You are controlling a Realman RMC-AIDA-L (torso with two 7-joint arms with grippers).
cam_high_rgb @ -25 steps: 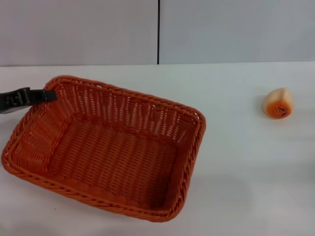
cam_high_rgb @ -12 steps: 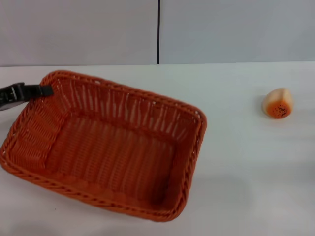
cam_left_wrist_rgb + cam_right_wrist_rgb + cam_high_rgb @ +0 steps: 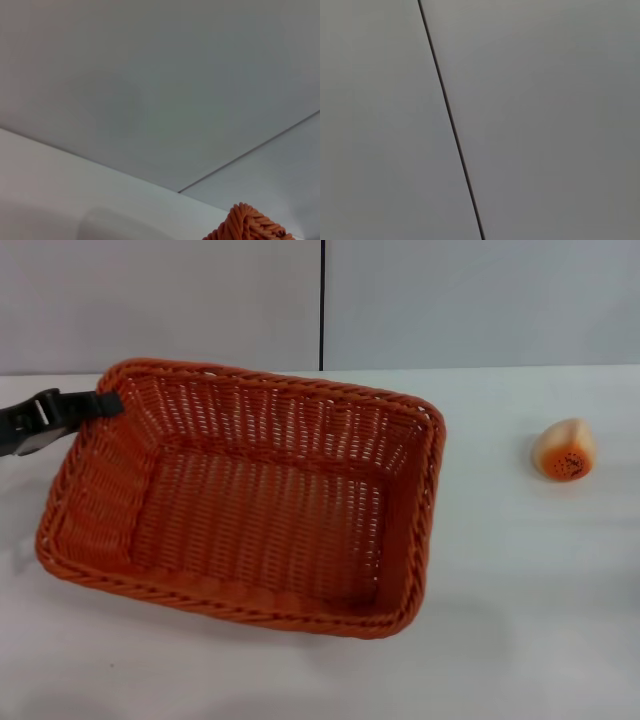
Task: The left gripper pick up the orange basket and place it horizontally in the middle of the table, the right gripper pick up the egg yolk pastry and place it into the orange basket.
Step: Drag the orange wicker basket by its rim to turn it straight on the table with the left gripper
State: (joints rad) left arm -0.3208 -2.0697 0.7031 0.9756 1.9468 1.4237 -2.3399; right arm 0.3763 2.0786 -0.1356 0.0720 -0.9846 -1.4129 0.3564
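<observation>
The orange basket [image 3: 250, 495] is seen in the head view on the white table [image 3: 500, 590], occupying the left and centre of the surface, its long sides running roughly across the view with a slight skew. Its far left corner is met by the left gripper [image 3: 105, 403], which enters from the left edge; the black fingertips are placed at the braided rim there, and the rim appears to be clamped between them, though the contact itself is too small to be made out fully. In the left wrist view only a piece of the braided rim [image 3: 250, 225] is shown at the frame's edge, against table and wall.

The egg yolk pastry [image 3: 565, 450] is found lying tipped on the table, well apart from the basket's right rim, with a broad band of bare table left between them. Bare table is also seen in front of the basket's near rim and beyond the pastry toward the right edge. The basket's far rim is set near the table's back edge, where the grey wall [image 3: 450, 300] rises. The right gripper is not seen in any view.
</observation>
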